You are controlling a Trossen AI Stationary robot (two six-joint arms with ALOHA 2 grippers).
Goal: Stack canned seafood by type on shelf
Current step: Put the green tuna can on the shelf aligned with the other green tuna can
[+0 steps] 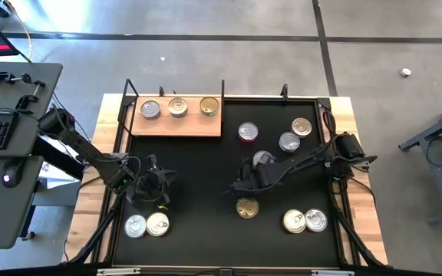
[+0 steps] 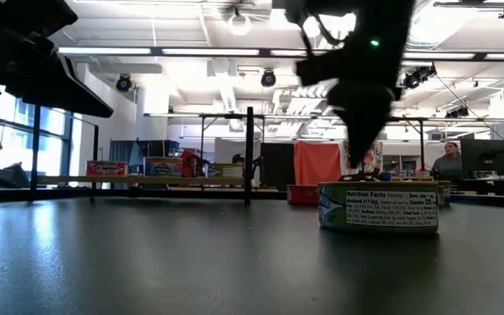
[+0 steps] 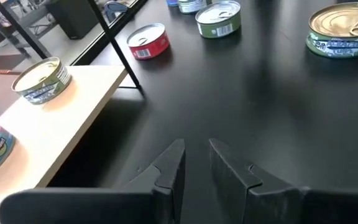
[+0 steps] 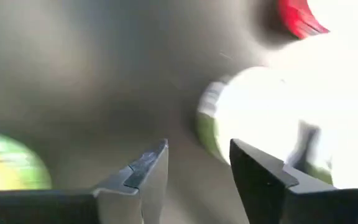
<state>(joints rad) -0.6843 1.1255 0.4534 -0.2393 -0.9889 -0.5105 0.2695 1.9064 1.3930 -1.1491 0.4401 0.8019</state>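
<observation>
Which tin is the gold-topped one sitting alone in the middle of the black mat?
Start at the black mat and find the right gripper near its middle. Just on its near side lies a gold-lidded tin, by itself. Its neighbours differ: the tins near the mat's right corner sit as a pair, and the tin beyond the gripper has a silver lid.

In the low view, the side label of the nearest can (image 2: 378, 208), at about 3 o'clock of the picture's middle, carries the heading "Nutrition Facts"; the smaller lines beneath it are too fine to read. The labels of the cans in the left wrist view and of the boxes in the far room are not legible.
</observation>
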